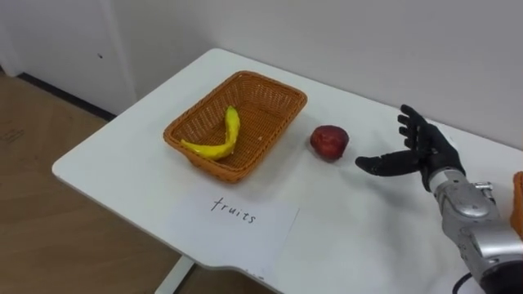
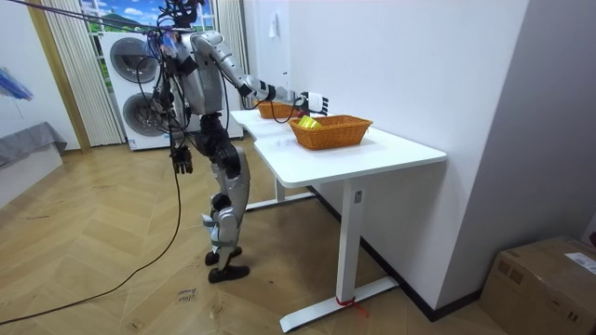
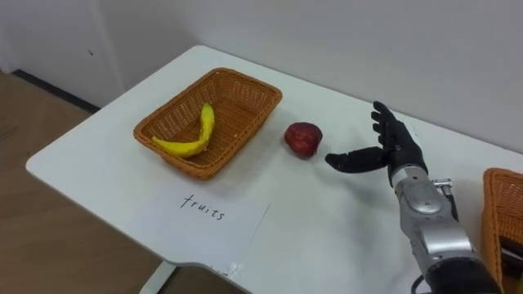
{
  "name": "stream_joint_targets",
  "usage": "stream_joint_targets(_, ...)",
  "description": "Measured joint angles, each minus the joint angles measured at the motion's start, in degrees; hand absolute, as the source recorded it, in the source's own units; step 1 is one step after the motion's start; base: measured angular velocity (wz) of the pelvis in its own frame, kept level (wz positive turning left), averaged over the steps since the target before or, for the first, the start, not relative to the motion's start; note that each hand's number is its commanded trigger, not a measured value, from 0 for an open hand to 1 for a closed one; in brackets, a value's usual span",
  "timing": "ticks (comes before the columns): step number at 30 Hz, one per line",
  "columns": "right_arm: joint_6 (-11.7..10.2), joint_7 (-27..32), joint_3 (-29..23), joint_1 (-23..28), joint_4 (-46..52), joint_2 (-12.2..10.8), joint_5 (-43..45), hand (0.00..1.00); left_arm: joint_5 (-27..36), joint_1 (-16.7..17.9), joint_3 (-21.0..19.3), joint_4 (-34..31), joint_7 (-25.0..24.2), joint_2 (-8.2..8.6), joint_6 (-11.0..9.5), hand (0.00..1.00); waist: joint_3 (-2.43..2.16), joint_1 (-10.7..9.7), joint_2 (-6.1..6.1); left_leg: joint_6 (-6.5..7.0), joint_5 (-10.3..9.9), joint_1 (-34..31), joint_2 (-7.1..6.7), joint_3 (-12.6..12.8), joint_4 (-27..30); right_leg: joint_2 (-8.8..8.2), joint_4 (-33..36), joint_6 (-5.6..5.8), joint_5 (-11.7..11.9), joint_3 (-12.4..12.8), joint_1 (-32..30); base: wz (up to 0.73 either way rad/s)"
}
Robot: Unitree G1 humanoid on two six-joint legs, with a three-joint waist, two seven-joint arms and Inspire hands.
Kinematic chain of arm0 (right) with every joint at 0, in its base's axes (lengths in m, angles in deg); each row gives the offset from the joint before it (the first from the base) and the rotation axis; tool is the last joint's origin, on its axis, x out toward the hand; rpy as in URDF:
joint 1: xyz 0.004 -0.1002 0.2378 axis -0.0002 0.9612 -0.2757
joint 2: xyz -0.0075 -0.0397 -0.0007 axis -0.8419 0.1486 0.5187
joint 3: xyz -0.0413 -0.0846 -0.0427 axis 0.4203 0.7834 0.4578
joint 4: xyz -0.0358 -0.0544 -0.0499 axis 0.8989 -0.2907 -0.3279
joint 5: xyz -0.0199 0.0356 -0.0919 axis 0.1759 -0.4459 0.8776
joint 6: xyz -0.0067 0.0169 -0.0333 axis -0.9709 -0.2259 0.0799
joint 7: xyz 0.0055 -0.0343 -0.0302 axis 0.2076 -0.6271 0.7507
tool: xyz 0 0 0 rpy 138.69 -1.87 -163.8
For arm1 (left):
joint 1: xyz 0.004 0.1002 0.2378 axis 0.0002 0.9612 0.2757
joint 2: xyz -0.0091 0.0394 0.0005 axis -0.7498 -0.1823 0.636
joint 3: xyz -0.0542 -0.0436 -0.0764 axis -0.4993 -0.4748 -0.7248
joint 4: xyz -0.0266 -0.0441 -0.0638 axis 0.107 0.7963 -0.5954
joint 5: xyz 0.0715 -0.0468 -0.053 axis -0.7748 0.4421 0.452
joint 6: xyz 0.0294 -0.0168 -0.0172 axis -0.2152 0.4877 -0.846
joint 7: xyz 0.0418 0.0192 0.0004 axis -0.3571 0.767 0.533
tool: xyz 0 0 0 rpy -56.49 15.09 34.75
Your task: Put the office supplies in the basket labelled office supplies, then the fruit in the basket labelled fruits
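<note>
A red apple [image 1: 329, 141] lies on the white table [image 1: 122, 155], just right of a woven basket [image 1: 274, 98]. In that basket lies a yellow banana [image 1: 222, 140]. My right hand [image 1: 418, 152] hovers a short way right of the apple, open, its fingers spread and the thumb pointing toward the fruit. It holds nothing and does not touch the apple. A second woven basket [image 3: 500, 214] shows its rim at the far right, beside my right forearm. In the room view my left hand [image 2: 182, 160] hangs at my side.
A handwritten paper label [image 1: 237, 220] lies at the table's front edge below the banana basket. A white wall runs behind the table. In the room view I stand at the table's long side, with a washing machine [image 2: 130, 65] behind me.
</note>
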Motion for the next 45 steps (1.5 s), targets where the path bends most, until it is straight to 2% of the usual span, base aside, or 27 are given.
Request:
stream_joint_targets(10,0.0,-0.64,0.11,0.29,-0.01,-0.36,2.8,0.0,-0.05,0.02,0.03,0.38,-0.96,0.02,-0.04,0.0,0.21,1.22,-0.09,0.02,0.01,0.0,0.01,0.0,0.59,-0.03,0.29,-0.02,0.01,-0.05,0.19,0.0)
stream_joint_targets(13,0.0,-0.57,0.73,0.31,-0.08,-0.45,2.86,0.0,-0.03,0.27,0.17,0.44,-1.31,0.01,0.16,0.0,0.15,1.28,-0.33,0.02,0.01,-0.06,0.0,-0.08,0.74,-0.02,0.36,-0.03,0.02,-0.13,0.23,0.0)
stream_joint_targets(20,0.06,-0.46,2.68,0.31,-3.03,-1.03,3.38,0.0,0.09,0.29,1.31,0.54,-1.32,-0.14,0.6,0.0,0.38,1.78,-0.8,0.02,0.0,-0.05,-0.02,-0.47,1.31,-0.11,1.19,0.0,0.0,-0.47,0.34,0.03)
stream_joint_targets(23,0.07,0.23,2.66,0.27,-5.74,-1.2,3.35,0.0,0.1,0.17,3.46,0.42,-1.03,-1.04,0.49,0.0,0.47,1.97,-0.82,0.03,-0.01,-1.13,-0.23,-1.34,2.48,-0.5,2.39,0.01,-0.25,-2.03,-0.35,0.16)
stream_joint_targets(27,-0.12,1.42,2.65,-0.39,-9.16,-0.88,2.97,0.0,0.27,-0.06,4.25,-0.06,-0.76,-1.94,0.38,0.0,0.57,3.18,-0.82,0.03,0.0,-4.31,-0.81,-1.71,4.57,-1.26,4.57,-0.6,-1.36,-2.09,-3.24,0.1)
stream_joint_targets(31,-0.52,1.99,2.87,-2.92,-11.56,-0.6,2.64,0.0,0.22,-1.31,4.31,-1.42,-0.77,-2.91,-0.21,0.0,0.83,3.65,-0.52,-0.18,0.63,-6.78,-0.82,-1.87,5.25,-1.3,4.34,-1.04,-1.14,-2.6,-5.43,0.05)
stream_joint_targets(36,-2.12,3.36,3.07,-9.46,-17.89,-0.29,2.72,0.0,2.44,-4.95,5.88,-1.59,0.44,-4.22,-1.5,0.0,1.02,4.16,-0.18,-0.35,2.23,-11.12,-0.71,-1.57,5.72,-1.51,5.69,-1.77,-0.63,-2.39,-10.19,-0.04)
stream_joint_targets(38,-2.17,4.01,3.02,-10.91,-19.44,-0.08,2.93,0.0,2.46,-5.37,6.1,-1.59,0.56,-4.35,-1.94,0.0,1.17,4.14,0.06,-0.33,2.4,-11.58,-0.73,-1.51,5.6,-1.53,5.7,-1.81,-0.44,-2.28,-10.8,-0.02)
stream_joint_targets(43,-2.75,4.98,3.22,-12.95,-20.06,1.42,2.07,0.0,7.27,-6.75,8.8,-1.49,1.81,-4.49,-1.89,0.0,1.07,4.17,-0.7,-0.3,3.17,-14.46,-0.78,-1.01,5.54,-2.1,7.36,-1.92,-0.29,-1.99,-14.63,-0.03)
stream_joint_targets(45,-3.5,5.32,3.23,-15.47,-20.89,1.78,1.63,0.0,9.65,-8.36,9.99,-1.16,1.86,-4.6,-1.94,0.0,1.76,4.09,-1.11,-0.4,3.83,-16.18,-0.77,-0.65,5.26,-2.38,8.27,-2.15,-0.19,-1.71,-17.03,-0.08)
